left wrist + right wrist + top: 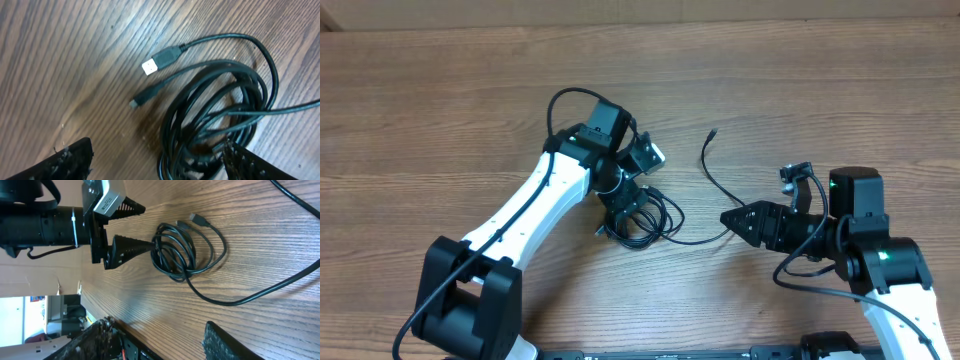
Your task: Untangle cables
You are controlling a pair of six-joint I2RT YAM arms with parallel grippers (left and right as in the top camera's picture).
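Cables (645,215): thin, black, glossy, most of them wound into one loose coil of overlapping loops, lying flat mid-table (440,110). How many cords are in the coil is hard to tell.

Two ends stick out of the coil in the left wrist view. One is a flat USB plug (160,60) with a pale metal tip. Just below it is a small plug (142,97), dark and narrow. Both lie on the wood, apart from each other.

One long strand (705,170) leaves the coil to the right. It curves up and ends in a tiny plug (713,133) well away from the coil.

Left gripper (625,212) is right at the coil's left edge, with its jaws wide apart. In the right wrist view one finger (130,250) has its tip against the loops, while the other is clear of them above. In its own wrist view the right-hand finger (250,162) sits at the coil's rim and the other is off on bare wood. Nothing is clamped.

Right gripper (732,220) is to the right of the coil, pointing at it, close to the long strand. Its jaws are parted, with only wood between the fingers (225,342). It holds nothing.
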